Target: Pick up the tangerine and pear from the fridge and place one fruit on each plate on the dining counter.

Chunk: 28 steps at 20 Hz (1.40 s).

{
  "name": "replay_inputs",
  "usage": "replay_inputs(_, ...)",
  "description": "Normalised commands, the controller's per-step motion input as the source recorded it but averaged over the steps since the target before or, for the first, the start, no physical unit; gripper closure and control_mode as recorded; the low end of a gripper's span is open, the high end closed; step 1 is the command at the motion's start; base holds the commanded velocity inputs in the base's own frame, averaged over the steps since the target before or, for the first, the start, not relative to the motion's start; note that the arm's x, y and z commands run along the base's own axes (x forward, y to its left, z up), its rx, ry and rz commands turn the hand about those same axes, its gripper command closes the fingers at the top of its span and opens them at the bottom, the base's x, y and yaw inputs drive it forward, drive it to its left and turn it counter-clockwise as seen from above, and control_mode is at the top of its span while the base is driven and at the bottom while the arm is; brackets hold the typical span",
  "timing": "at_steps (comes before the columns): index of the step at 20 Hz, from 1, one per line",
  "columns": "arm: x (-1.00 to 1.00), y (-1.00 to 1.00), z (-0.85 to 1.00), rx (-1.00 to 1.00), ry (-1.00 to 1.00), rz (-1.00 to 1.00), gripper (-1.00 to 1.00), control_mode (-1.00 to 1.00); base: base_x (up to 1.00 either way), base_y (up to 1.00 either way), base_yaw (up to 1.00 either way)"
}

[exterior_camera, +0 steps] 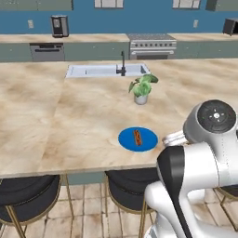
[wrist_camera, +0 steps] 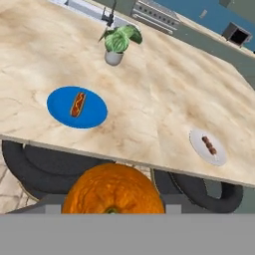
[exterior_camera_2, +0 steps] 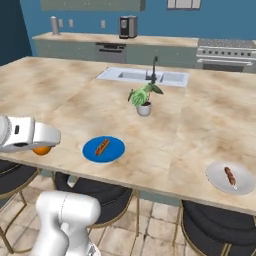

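**Tangerine carried at the near edge of the dining counter**

Nearest of all, the tangerine (wrist_camera: 113, 189) is seen clamped in the gripper (wrist_camera: 113, 206), with the fingers closed against its sides at the bottom of the hand view. In the right base view the same fruit shows as a small orange shape under the white hand, at the counter's near left edge. Dark round stools (exterior_camera_2: 107, 197) are tucked under the overhang just below.

On the dining counter (exterior_camera_2: 200, 125), the blue plate (exterior_camera_2: 104, 149) lies close to the near edge, and a reddish sausage (exterior_camera_2: 102, 146) rests on its middle. Well to the right, also near the edge, the white plate (exterior_camera_2: 231, 177) is found, and a smaller brown sausage piece (exterior_camera_2: 229, 174) lies on it. The two plates are well apart.

Further back, a potted plant (exterior_camera_2: 143, 97) stands upright in a pale pot, roughly in the middle of the top. Behind it, a sink (exterior_camera_2: 145, 76) with a dark tap is set into the stone.

Along the blue back wall, a narrower counter is seen with a steel stove (exterior_camera_2: 226, 54) and a coffee machine (exterior_camera_2: 128, 26).
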Motion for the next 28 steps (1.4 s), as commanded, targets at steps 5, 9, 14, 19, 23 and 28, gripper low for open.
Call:
replay_inputs(5, 0.00, 0.00, 0.00, 0.00, 0.00, 0.00, 1.00, 1.00, 0.98, 0.22, -0.30)
replay_inputs(9, 0.50, 0.02, -0.07, 0.06, 0.02, -0.02, 1.00, -1.00, 0.50, 0.10, -0.08)
replay_inputs(14, 1.00, 0.00, -0.33, 0.21, 0.05, 0.00, 1.00, -1.00, 0.00, 0.00, 0.00)
replay_inputs(19, 1.00, 0.00, -0.58, 0.17, 0.20, 0.00, 1.00, -1.00, 0.00, 0.00, 0.00)
replay_inputs(23, 1.00, 0.00, -0.55, 0.12, 0.25, 0.00, 1.00, -1.00, 0.00, 0.00, 0.00)
replay_inputs(28, 0.84, 0.00, -0.60, 0.12, 0.21, 0.00, 1.00, -1.00, 0.00, 0.00, 0.00)
